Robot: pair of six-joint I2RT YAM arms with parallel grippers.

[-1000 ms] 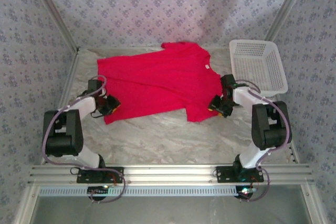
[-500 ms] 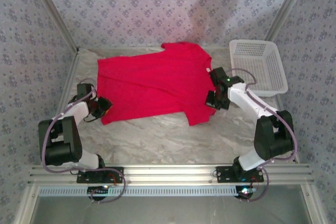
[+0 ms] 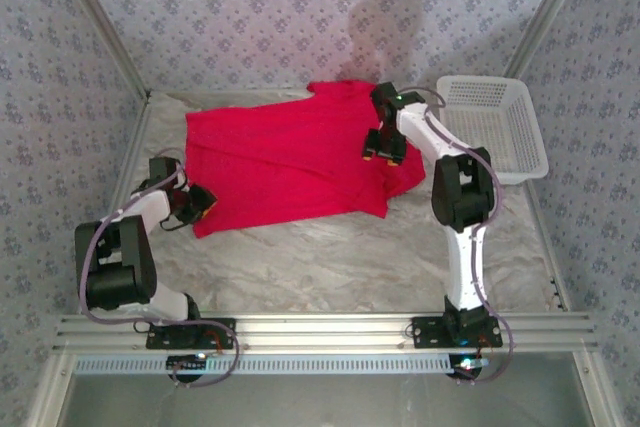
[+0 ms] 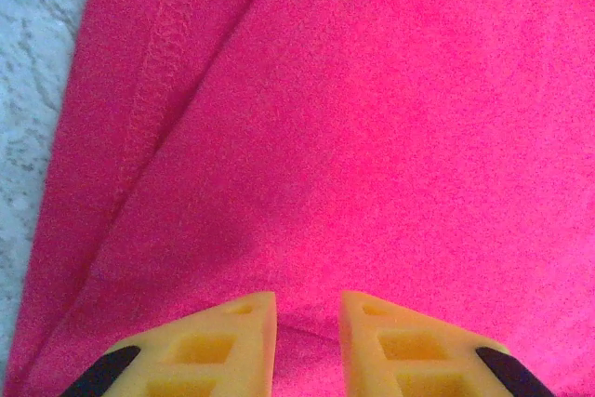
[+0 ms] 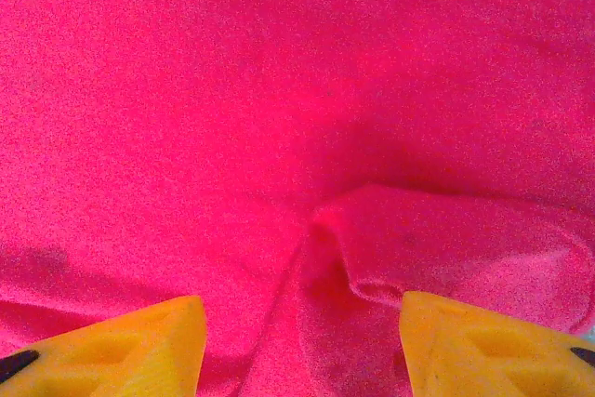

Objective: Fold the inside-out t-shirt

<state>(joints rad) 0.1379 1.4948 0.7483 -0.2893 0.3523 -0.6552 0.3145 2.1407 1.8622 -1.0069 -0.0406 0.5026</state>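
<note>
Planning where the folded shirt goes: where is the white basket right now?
In the top view, the white basket sits at the far right corner of the table, just right of the red t-shirt.

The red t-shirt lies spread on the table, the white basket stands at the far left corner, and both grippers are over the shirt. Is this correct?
Not quite: the top external view shows the white basket at the far right corner. The red t-shirt does lie spread on the table, with the left gripper and right gripper over it.
</note>
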